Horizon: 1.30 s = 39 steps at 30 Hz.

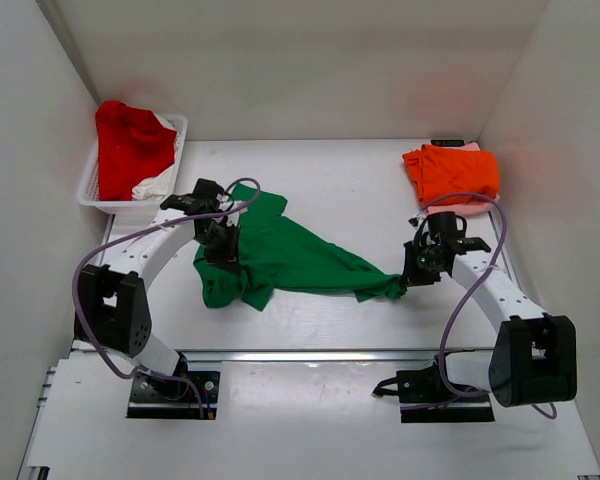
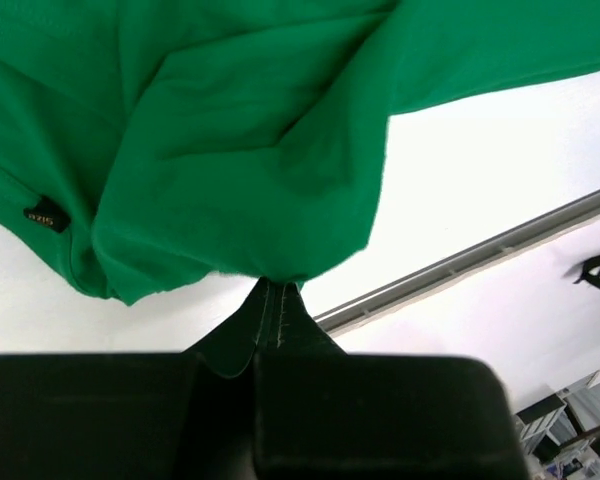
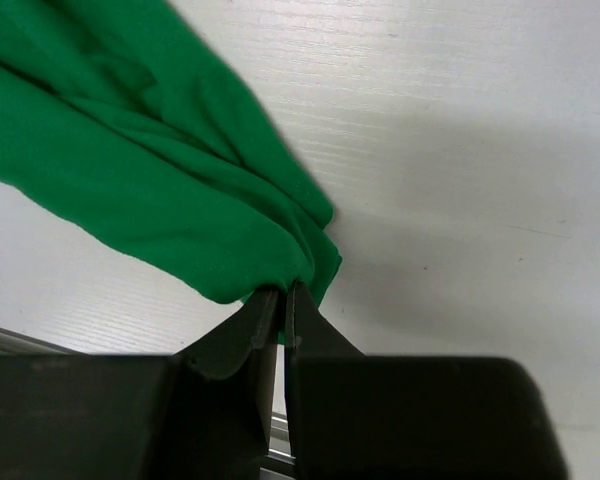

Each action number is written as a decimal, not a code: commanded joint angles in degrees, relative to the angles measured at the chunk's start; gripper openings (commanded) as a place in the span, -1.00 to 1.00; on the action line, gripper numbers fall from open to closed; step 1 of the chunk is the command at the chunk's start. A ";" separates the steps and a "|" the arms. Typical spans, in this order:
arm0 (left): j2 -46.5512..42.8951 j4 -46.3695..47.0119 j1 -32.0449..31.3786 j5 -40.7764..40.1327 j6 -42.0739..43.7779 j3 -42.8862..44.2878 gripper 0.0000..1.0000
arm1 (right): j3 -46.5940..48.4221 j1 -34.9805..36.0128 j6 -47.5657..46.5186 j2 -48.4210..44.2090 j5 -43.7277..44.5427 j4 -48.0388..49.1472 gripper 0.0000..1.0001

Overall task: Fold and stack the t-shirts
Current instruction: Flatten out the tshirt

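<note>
The bright green t-shirt [image 1: 285, 255] lies crumpled and stretched across the middle of the table between both arms. My left gripper [image 1: 223, 260] is shut on its left part; in the left wrist view the fingertips [image 2: 278, 285] pinch a fold of green cloth [image 2: 230, 150]. My right gripper [image 1: 409, 277] is shut on the shirt's right tip, and the right wrist view shows the jaws [image 3: 285, 292] closed on the bunched green end [image 3: 160, 190]. An orange t-shirt [image 1: 452, 172] lies folded at the back right, over a pale pink one [image 1: 469, 147].
A white lattice basket [image 1: 176, 128] at the back left holds a red t-shirt [image 1: 128, 145] and a white one [image 1: 156, 184]. White walls enclose the table on three sides. A metal rail [image 1: 310, 353] runs along the near edge.
</note>
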 commanded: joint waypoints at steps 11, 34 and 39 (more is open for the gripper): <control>-21.30 19.68 7.31 4.91 -15.41 7.97 -1.00 | 2.07 3.11 -2.31 -4.82 -3.02 4.58 -0.95; -22.98 23.39 8.12 -2.30 -21.76 11.77 -1.00 | -2.58 22.86 8.31 -17.21 -5.15 2.54 -0.31; -22.81 23.74 8.12 -1.78 -21.85 10.19 -1.00 | -8.29 31.93 17.61 -14.49 -0.49 3.61 -0.15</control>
